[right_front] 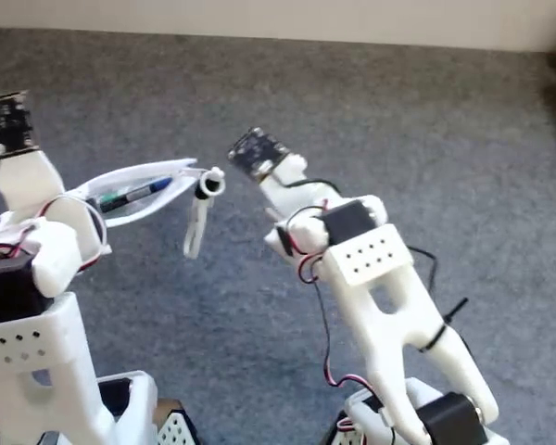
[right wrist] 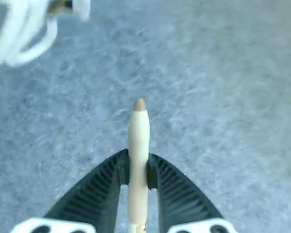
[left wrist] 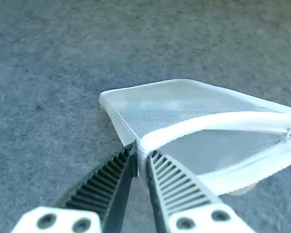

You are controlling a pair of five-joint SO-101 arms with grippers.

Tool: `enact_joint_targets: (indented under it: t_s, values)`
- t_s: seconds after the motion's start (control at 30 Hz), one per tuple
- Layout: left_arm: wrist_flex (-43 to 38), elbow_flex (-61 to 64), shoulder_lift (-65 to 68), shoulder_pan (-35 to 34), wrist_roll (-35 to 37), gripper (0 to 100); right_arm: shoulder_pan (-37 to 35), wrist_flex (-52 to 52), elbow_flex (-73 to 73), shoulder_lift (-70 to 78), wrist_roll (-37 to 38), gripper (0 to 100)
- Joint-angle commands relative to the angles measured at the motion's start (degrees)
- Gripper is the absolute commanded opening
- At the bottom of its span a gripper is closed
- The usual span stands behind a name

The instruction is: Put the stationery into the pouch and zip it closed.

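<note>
A white mesh pouch (right_front: pixel 157 211) hangs above the grey carpet, with a blue and green pen (right_front: pixel 134 196) lying inside it. My left gripper (left wrist: pixel 140 150) is shut on the pouch's zipper edge (left wrist: pixel 184 128), and the mouth gapes open. A white strap (right_front: pixel 195 227) dangles from the pouch's far end. My right gripper (right wrist: pixel 138 158) is shut on a cream pen (right wrist: pixel 138 131) with a brown tip, held over the carpet a short way from the pouch's strap end (right wrist: pixel 17 39). In the high view the right arm's wrist board (right_front: pixel 258 154) sits just right of the pouch.
Grey carpet (right_front: pixel 426 120) covers the whole work area. The two arm bases stand at the near edge, with loose cables (right_front: pixel 435 269) along the right arm. A pale wall strip runs along the far edge.
</note>
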Motion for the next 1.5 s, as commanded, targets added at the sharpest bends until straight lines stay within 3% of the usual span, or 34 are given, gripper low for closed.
enact_joint_targets:
  t_s: [0.0,0.23,0.37,0.67,0.77,1.07,1.47]
  values:
    - [0.0,-3.5,-1.0,6.6,0.7,1,2.4,0.0,-1.2,-6.5,-0.4,0.5]
    - [0.1,-6.3,-1.0,13.8,-0.2,1,2.6,-0.2,-1.1,-17.2,-1.6,0.5]
    - [0.2,-7.4,-0.8,17.2,-0.4,1,2.7,-4.9,-0.8,-23.3,-11.5,0.5]
    - [0.4,-4.8,-0.9,16.8,-0.5,1,2.3,-7.0,-0.9,-35.6,-20.9,0.5]
    - [0.5,-4.5,-0.9,16.0,-0.5,1,2.1,-11.9,-0.7,-38.9,-23.9,0.5]
    - [0.6,-4.4,-0.7,16.0,-2.0,1,-0.7,-28.4,7.7,-41.2,-24.3,0.5]
    - [0.1,-1.2,-0.9,16.0,-2.2,1,-12.8,-44.4,8.7,-40.8,-24.6,0.5]
